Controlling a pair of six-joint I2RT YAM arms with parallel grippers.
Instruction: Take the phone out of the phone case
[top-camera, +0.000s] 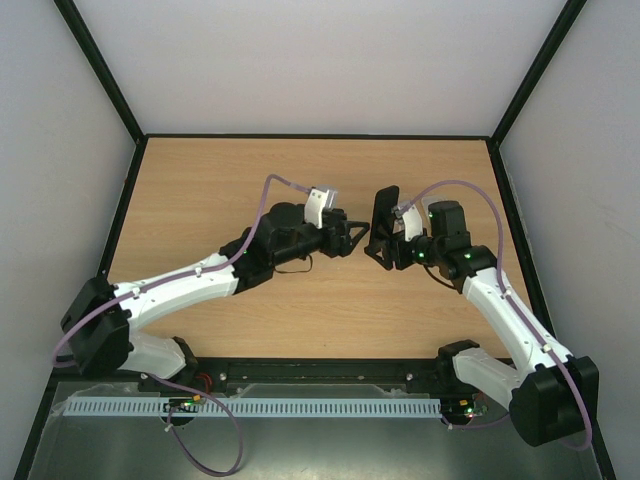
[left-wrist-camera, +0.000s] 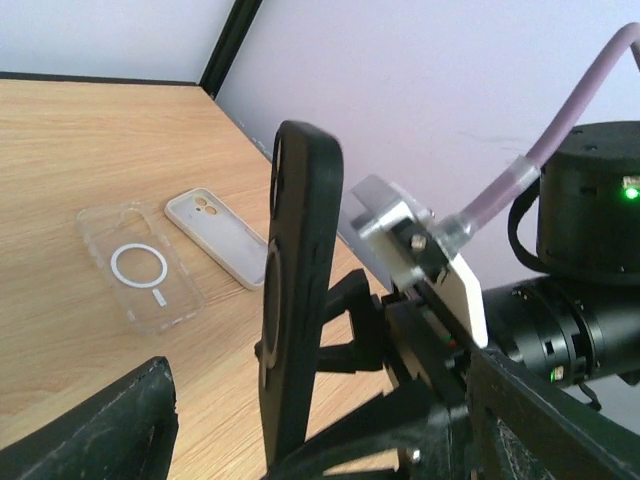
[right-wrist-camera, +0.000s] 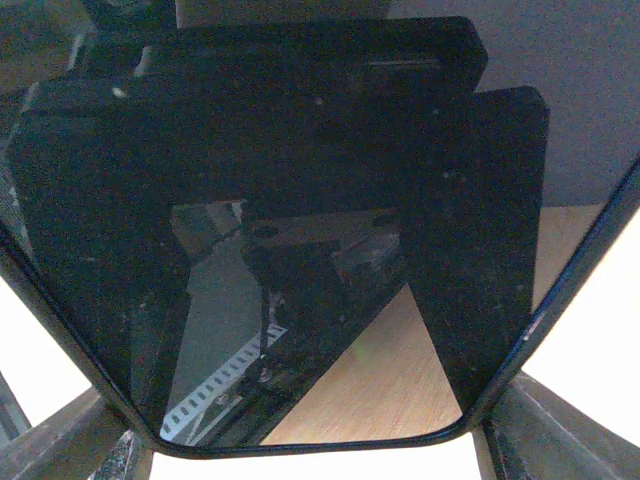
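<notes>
1. Pale wood table forms the floor of a booth, with white walls on three sides and black strips at the corners.
2. Count: two arms, one phone in one black case, and two loose cases lying flat. One is a clear case with a white ring, the other a cream case.
3. Right gripper is clamped on the phone across its width and holds it upright, with the screen facing its own wrist camera.
4. Left gripper has its jaws well apart and holds nothing. The back of the cased phone stands just in front of it; whether a fingertip touches the case I cannot tell.
5. Both loose cases lie beyond the phone from the left gripper, close together, near the foot of a wall.
6. Bare wood lies open ahead of both grippers up to the far wall. The right gripper is the nearer to its side wall.
</notes>
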